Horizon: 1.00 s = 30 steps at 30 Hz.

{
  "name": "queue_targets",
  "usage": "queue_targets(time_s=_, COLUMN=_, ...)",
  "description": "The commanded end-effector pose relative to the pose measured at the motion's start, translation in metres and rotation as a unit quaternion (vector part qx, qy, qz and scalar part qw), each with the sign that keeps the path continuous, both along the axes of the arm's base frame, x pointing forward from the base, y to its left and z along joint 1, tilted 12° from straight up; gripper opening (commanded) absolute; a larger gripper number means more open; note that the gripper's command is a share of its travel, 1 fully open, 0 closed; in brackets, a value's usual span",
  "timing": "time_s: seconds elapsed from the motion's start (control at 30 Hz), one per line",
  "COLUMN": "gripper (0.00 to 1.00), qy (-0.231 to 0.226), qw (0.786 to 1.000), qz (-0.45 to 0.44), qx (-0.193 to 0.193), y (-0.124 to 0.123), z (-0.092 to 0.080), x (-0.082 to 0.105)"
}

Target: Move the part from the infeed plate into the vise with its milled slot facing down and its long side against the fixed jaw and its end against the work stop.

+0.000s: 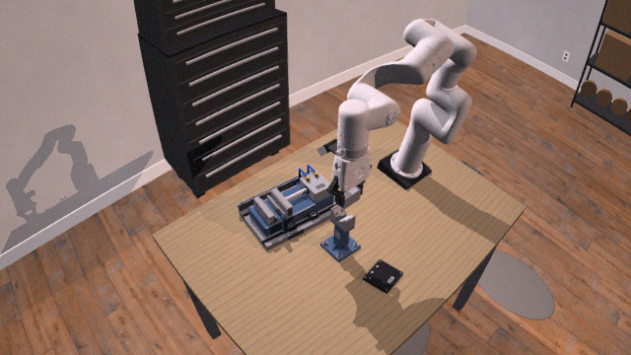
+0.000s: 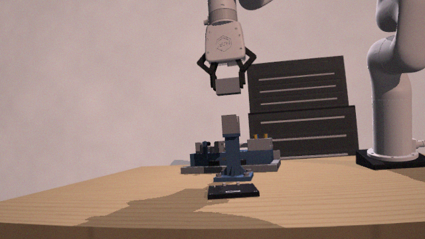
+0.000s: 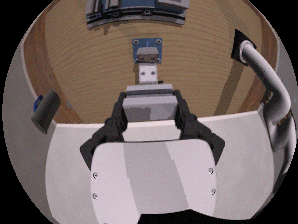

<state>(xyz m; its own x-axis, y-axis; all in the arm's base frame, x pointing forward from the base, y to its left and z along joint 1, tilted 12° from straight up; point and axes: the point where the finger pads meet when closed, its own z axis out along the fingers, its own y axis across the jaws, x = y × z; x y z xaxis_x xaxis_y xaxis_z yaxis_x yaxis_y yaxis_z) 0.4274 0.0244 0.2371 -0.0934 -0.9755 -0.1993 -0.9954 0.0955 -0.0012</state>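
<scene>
My gripper (image 2: 228, 87) is shut on the part (image 2: 228, 86), a grey block, and holds it in the air above the V-block. The part also shows between the fingers in the wrist view (image 3: 152, 102) and in the top view (image 1: 348, 196). The V-block (image 2: 231, 124) is a grey rest on a blue post with a blue foot (image 1: 341, 232); in the wrist view it lies just ahead of the part (image 3: 148, 71). The black infeed plate (image 1: 383, 275) lies empty on the table. I cannot see the part's slot.
The arm's base (image 1: 404, 170) stands at the back right of the table. A black drawer cabinet (image 1: 217, 84) stands behind the table. The air cylinder with yellow fittings (image 1: 314, 183) sits at the vise's end nearest the arm.
</scene>
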Motion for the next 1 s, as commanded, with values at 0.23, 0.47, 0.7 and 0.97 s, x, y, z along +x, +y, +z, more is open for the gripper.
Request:
queue_targets(time_s=0.23, gripper=0.0, qy=-0.001, qw=1.0, qz=-0.009, qx=0.001, y=-0.014, z=-0.001, x=-0.001)
queue_targets(time_s=0.47, gripper=0.0, qy=0.0, qw=1.0, qz=-0.011, qx=0.001, y=-0.017, z=-0.002, x=-0.002)
queue_targets(time_s=0.7, gripper=0.0, qy=0.0, qw=1.0, qz=-0.012, qx=0.001, y=-0.018, z=-0.002, x=-0.002)
queue_targets(time_s=0.97, gripper=0.0, qy=0.0, qw=1.0, qz=-0.012, qx=0.001, y=-0.018, z=-0.002, x=-0.002)
